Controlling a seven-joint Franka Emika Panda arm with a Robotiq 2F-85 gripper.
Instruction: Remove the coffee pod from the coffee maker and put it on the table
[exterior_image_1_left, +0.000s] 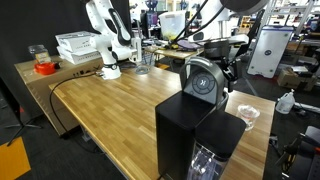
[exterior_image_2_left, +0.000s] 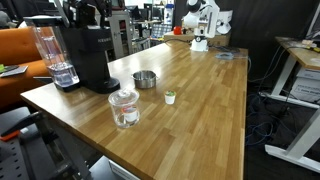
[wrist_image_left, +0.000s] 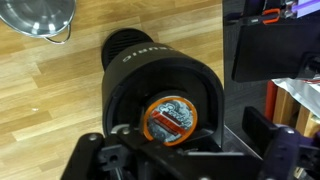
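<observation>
Arm (exterior_image_1_left: 222, 48) low over the coffee maker (exterior_image_1_left: 195, 125), gripper (wrist_image_left: 185, 162) jaws seemingly wide apart

My wrist view sits close, looking straight down past the gripper (wrist_image_left: 182, 160) onto the tall black coffee maker (wrist_image_left: 165, 85) beneath it. Both exterior views face along the long light wooden plank table (exterior_image_1_left: 110, 112) (exterior_image_2_left: 200, 90) and share that machine under the gripper, from different angles.

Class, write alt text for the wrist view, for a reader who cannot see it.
Seen from above and framed by the open hand, the coffee maker shows its rounded dark head with a round orange-rimmed disc set in it. The machine stands on the light wooden table, with a shiny metal bowl at the top left corner.
</observation>
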